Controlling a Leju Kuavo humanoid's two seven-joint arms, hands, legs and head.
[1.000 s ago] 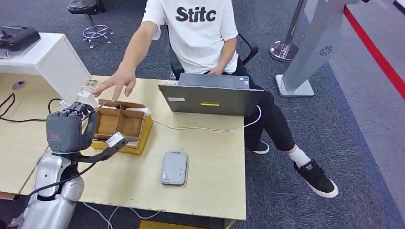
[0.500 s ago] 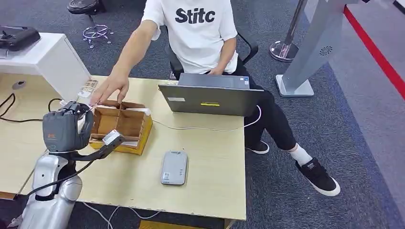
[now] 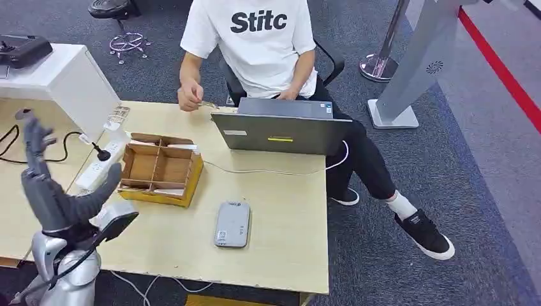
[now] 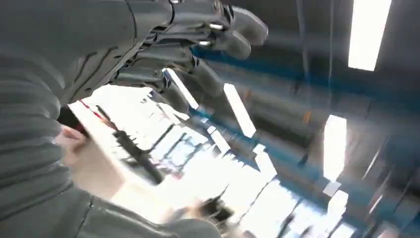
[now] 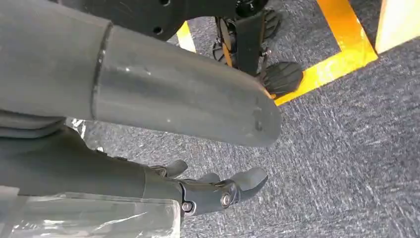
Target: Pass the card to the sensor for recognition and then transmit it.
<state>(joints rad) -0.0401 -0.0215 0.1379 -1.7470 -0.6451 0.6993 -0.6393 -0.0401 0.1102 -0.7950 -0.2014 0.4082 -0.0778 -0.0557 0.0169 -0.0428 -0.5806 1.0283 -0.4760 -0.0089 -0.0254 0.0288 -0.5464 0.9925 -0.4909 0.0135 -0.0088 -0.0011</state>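
Observation:
The card (image 3: 208, 105) is a thin light sliver pinched in the person's hand (image 3: 190, 97), above the table's far edge by the laptop. My left hand (image 3: 43, 185) is raised over the table's left side, fingers spread upward, holding nothing. In the left wrist view the left hand (image 4: 198, 44) stands sharp against blurred ceiling lights, fingers apart. The grey card sensor (image 3: 232, 223) lies flat on the table, near the front, to the right of my left hand. My right hand (image 5: 210, 191) hangs over grey carpet with its fingers loosely out and nothing in them.
A partitioned cardboard box (image 3: 161, 169) sits between my left hand and the sensor. A grey laptop (image 3: 281, 131) stands at the far edge with a white cable running off its right side. A white power strip (image 3: 99, 167) and a white cabinet (image 3: 70, 80) are at the left.
The person has taken the card from my left hand and drawn it back toward their chest. My left hand has opened, swung left and back from the box, and risen with fingers up.

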